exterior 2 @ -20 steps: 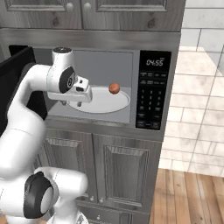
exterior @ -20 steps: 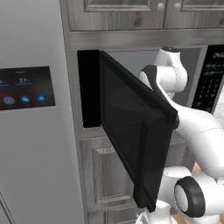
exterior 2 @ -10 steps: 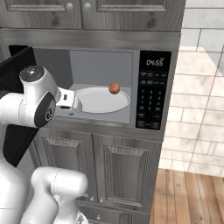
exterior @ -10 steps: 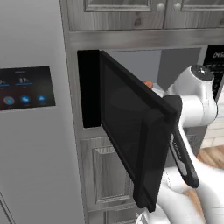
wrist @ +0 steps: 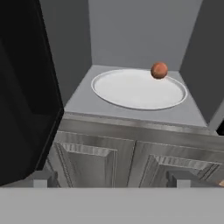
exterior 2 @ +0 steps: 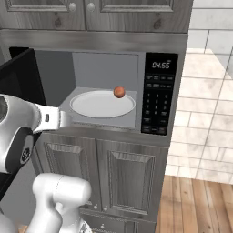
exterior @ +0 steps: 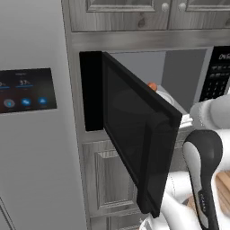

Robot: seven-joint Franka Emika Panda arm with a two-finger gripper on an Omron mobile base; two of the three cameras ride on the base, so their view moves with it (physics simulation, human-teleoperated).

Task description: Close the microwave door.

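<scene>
While my arm hangs in front of the lower cabinets, the microwave door (exterior: pixel 139 134) stands swung wide open, hinged at the 9 o'clock side of the microwave (exterior 2: pixel 113 86) and jutting out toward my base, its vertical bar handle (exterior: pixel 144 166) on the free edge. From the hand view that door (wrist: pixel 24 87) is a black slab running along 9 o'clock. My gripper (wrist: pixel 109 178) is spread apart, its two finger tips (wrist: pixel 41 178) poking up at 7 and 5 o'clock, clamped on nothing, with the grey cabinet doors (wrist: pixel 131 162) just beyond them. Inside the grey cavity lies a white round plate (wrist: pixel 140 89), and a small orange-brown ball (wrist: pixel 159 70) sits on the plate's rim at about 1 o'clock (what kind of food it is I cannot tell). The black keypad (exterior 2: pixel 158 98) sits at 3 o'clock of the cavity, its clock reading 04:55. A fridge screen (exterior: pixel 27 90) glows blue at 9 o'clock in the left base view.
</scene>
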